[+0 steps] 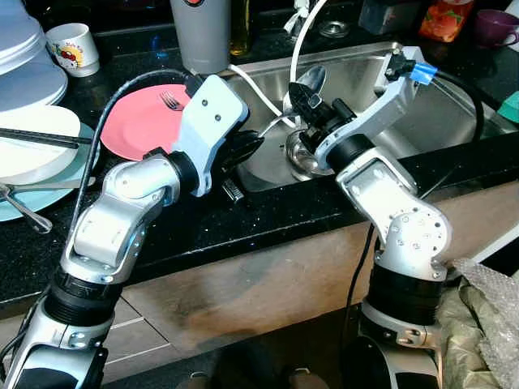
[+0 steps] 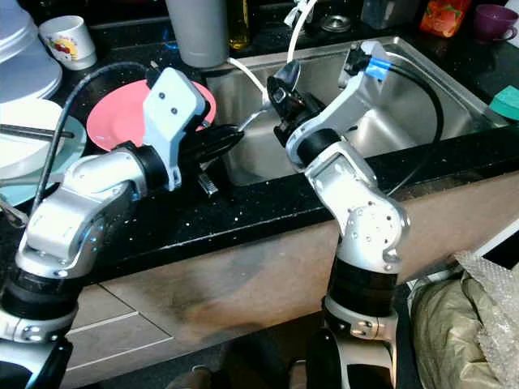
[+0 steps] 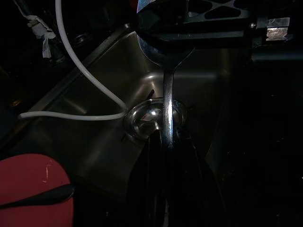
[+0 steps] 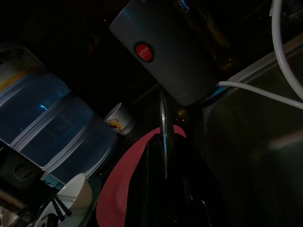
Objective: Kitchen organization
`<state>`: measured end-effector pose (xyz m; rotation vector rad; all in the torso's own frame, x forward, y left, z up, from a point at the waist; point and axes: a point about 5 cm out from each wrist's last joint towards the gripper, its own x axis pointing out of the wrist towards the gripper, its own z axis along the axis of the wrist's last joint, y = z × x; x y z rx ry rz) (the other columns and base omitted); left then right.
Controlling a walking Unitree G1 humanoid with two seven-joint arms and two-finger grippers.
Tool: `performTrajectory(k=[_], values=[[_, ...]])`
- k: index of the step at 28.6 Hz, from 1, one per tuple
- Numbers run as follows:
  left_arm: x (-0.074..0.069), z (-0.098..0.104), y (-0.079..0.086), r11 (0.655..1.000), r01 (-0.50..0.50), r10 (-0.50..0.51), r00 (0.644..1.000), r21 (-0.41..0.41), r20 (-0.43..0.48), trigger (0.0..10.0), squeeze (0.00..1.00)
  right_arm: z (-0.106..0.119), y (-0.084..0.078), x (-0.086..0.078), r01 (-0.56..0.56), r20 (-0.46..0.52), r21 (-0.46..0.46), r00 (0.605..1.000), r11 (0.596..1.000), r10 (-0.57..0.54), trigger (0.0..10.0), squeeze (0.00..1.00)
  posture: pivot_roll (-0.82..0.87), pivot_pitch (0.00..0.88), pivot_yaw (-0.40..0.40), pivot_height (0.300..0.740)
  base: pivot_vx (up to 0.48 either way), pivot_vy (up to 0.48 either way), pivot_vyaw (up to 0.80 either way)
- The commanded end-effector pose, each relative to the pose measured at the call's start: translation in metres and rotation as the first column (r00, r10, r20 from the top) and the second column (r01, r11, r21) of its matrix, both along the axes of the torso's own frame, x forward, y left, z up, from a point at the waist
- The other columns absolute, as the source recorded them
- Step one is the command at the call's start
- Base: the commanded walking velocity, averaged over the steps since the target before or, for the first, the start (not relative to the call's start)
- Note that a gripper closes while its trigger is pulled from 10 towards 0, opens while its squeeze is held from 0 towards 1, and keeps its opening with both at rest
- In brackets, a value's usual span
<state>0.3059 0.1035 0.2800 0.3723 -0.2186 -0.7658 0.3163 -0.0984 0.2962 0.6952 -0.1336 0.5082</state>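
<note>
Stainless-steel sink basin [image 1: 422,89] set in black speckled countertop [image 1: 268,215], round metal bowl [image 3: 154,118] at its floor. Round pink plate [image 1: 142,121] lies on the counter left of the basin, near its edge. Long silver metal spoon [image 1: 292,101] spans above the basin: left gripper [image 1: 247,150] is closed on the handle end, right gripper [image 1: 304,101] clamps the bowl end. White hose [image 3: 85,80] crosses the basin's rear wall.
</note>
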Motion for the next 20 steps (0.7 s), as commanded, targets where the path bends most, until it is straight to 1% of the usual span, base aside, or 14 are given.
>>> performTrajectory(k=[1, 6, 7, 8, 9, 15, 16, 17, 18, 20], values=[[-0.0011, -0.002, 0.0022, 1.0, -0.007, 0.007, 1.0, 0.023, 0.0, 10.0, 0.0, 0.0026, 0.0016, -0.0009, -0.014, 0.011, 0.016, 1.0, 1.0, 0.014, 0.0, 0.0, 0.03, 0.164, 0.027, 0.74, 0.0, 0.0, 0.0], [-0.0006, -0.002, 0.0027, 1.0, -0.013, 0.012, 1.0, 0.028, 0.003, 10.0, 0.0, 0.0026, 0.001, -0.001, -0.011, 0.012, 0.017, 1.0, 1.0, 0.011, 0.0, 0.0, 0.03, 0.163, 0.027, 0.74, 0.0, 0.0, 0.0], [-0.0006, -0.002, 0.0029, 0.999, -0.013, 0.013, 1.0, 0.03, 0.004, 5.6, 0.0, 0.0028, 0.001, -0.0009, -0.01, 0.013, 0.018, 1.0, 1.0, 0.01, 0.0, 0.0, 0.03, 0.164, 0.028, 0.74, 0.0, 0.0, 0.0], [-0.0006, -0.002, 0.0029, 0.999, -0.013, 0.013, 1.0, 0.03, 0.004, 5.6, 0.0, 0.0028, 0.001, -0.0009, -0.01, 0.013, 0.018, 1.0, 1.0, 0.01, 0.0, 0.0, 0.03, 0.164, 0.028, 0.74, 0.0, 0.0, 0.0], [-0.0008, -0.0018, 0.0034, 0.999, -0.014, 0.014, 1.0, 0.033, 0.009, 0.0, 0.0, 0.0031, 0.0008, -0.0008, -0.007, 0.013, 0.02, 1.0, 1.0, 0.006, 0.0, 0.0, 0.03, 0.163, 0.028, 0.74, 0.0, 0.0, 0.0], [-0.001, -0.0018, 0.0034, 0.999, -0.014, 0.013, 1.0, 0.036, 0.013, 0.0, 0.0, 0.0034, 0.0003, -0.0006, -0.003, 0.013, 0.021, 1.0, 1.0, 0.002, 0.0, 0.0, 0.03, 0.163, 0.029, 0.74, 0.0, 0.0, 0.0], [-0.001, -0.0019, 0.0034, 0.999, -0.014, 0.013, 1.0, 0.036, 0.013, 3.5, 0.0, 0.0034, 0.0002, -0.0007, -0.002, 0.014, 0.021, 1.0, 1.0, 0.001, 0.0, 0.0, 0.03, 0.163, 0.031, 0.74, 0.0, 0.0, 0.0], [-0.001, -0.0019, 0.0034, 0.999, -0.014, 0.013, 1.0, 0.036, 0.013, 3.5, 0.0, 0.0034, 0.0002, -0.0007, -0.002, 0.014, 0.021, 1.0, 1.0, 0.001, 0.0, 0.0, 0.03, 0.163, 0.031, 0.74, 0.0, 0.0, 0.0], [-0.0007, -0.0021, 0.0032, 0.999, -0.014, 0.013, 1.0, 0.038, 0.01, 10.0, 0.0, 0.0035, 0.0, -0.0006, 0.0, 0.013, 0.022, 1.0, 1.0, 0.0, 0.0, 0.0, 0.03, 0.164, 0.031, 0.74, 0.0, 0.0, 0.0], [-0.0002, -0.0023, 0.003, 0.999, -0.014, 0.014, 1.0, 0.039, 0.008, 10.0, 0.0, 0.0035, -0.0002, -0.0005, 0.002, 0.013, 0.022, 1.0, 1.0, -0.002, 0.0, 0.0, 0.03, 0.163, 0.03, 0.74, 0.0, 0.0, 0.0]])
